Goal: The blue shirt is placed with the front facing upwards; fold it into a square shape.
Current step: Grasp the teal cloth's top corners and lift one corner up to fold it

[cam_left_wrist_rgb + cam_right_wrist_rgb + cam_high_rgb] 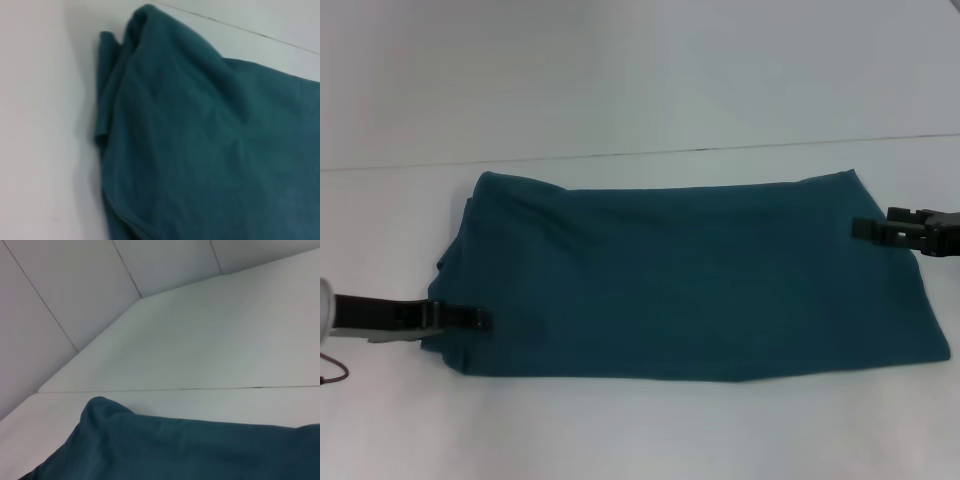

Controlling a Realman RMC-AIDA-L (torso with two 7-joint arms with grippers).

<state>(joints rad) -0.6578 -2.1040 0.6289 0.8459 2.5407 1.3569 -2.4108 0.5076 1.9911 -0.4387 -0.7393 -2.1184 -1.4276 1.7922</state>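
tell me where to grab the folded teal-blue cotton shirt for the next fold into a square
Probably the two short ends. The teal-blue cotton shirt lies as a wide flat band, so pinch each end's edge from the outside, where the left gripper and right gripper already sit, and carry one end across to the other.

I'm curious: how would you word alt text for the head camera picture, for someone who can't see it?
A blue shirt, folded into a wide band with no lettering showing, lies on a white table. The left gripper reaches over its left end and the right gripper over its right end.
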